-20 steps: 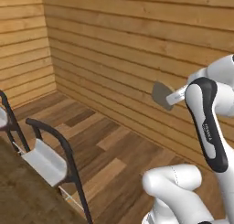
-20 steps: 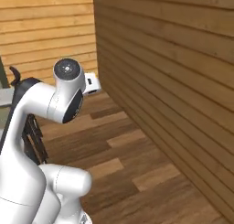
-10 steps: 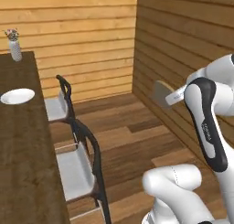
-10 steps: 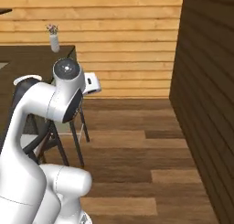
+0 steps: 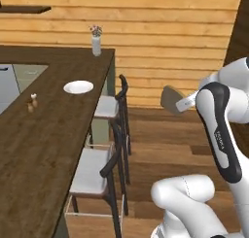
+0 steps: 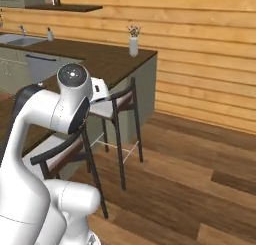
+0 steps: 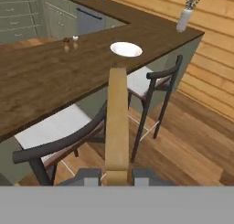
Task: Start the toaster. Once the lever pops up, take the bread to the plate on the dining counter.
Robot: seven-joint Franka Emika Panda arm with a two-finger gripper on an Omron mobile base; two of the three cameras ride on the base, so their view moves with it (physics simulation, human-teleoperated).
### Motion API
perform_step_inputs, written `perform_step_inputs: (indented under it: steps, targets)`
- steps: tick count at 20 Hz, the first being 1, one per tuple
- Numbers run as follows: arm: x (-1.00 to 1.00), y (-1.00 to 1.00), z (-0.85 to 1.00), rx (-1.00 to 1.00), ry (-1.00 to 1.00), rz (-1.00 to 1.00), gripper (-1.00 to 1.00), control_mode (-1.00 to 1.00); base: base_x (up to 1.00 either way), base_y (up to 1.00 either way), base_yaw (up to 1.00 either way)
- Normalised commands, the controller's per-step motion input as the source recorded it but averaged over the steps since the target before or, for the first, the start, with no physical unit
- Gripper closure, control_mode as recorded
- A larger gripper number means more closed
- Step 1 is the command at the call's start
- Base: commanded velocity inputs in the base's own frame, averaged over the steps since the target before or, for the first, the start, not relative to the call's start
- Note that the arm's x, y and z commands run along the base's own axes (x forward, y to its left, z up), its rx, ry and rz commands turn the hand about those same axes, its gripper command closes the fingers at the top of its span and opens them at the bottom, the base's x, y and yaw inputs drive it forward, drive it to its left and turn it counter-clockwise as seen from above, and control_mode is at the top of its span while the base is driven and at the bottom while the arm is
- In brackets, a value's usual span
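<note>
My gripper (image 7: 116,176) is shut on the bread (image 7: 117,122), a brown slice that shows edge-on in the hand view and stands upright between the fingertips (image 7: 87,176). In the left base view the bread (image 5: 168,99) hangs in the air off the gripper (image 5: 181,105), over the floor to the right of the stools. The white plate (image 5: 78,87) lies on the dining counter (image 5: 34,144), ahead and to the left of the bread. In the hand view the plate (image 7: 126,49) sits beyond the slice's far end, on the counter (image 7: 41,86). The toaster is out of view.
Two dark stools (image 5: 97,171) (image 5: 109,106) with pale seats stand along the counter's edge between me and the plate. A vase (image 5: 96,40) stands at the counter's far corner and small shakers (image 5: 31,103) to the plate's left. Open wood floor (image 6: 190,189) lies on the right.
The whole picture has swung from the plank wall round to the dining counter, so the base has turned. The bread stays in the shut gripper.
</note>
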Motion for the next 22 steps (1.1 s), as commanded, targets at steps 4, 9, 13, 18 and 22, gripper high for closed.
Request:
perform_step_inputs:
  steps: [4,9,13,18,22]
  targets:
    - [0.00,0.00,0.00,0.00,0.00,0.00,1.00,1.00,1.00,-0.64,0.64]
    - [0.00,0.00,0.00,0.00,0.00,0.00,1.00,1.00,0.81,-0.84,0.53]
    - [0.00,0.00,0.00,0.00,0.00,0.00,1.00,1.00,0.74,-0.91,0.50]
    - [0.00,0.00,0.00,0.00,0.00,0.00,1.00,1.00,0.61,-0.98,0.46]
    - [0.00,0.00,0.00,0.00,0.00,0.00,1.00,1.00,0.56,-1.00,0.43]
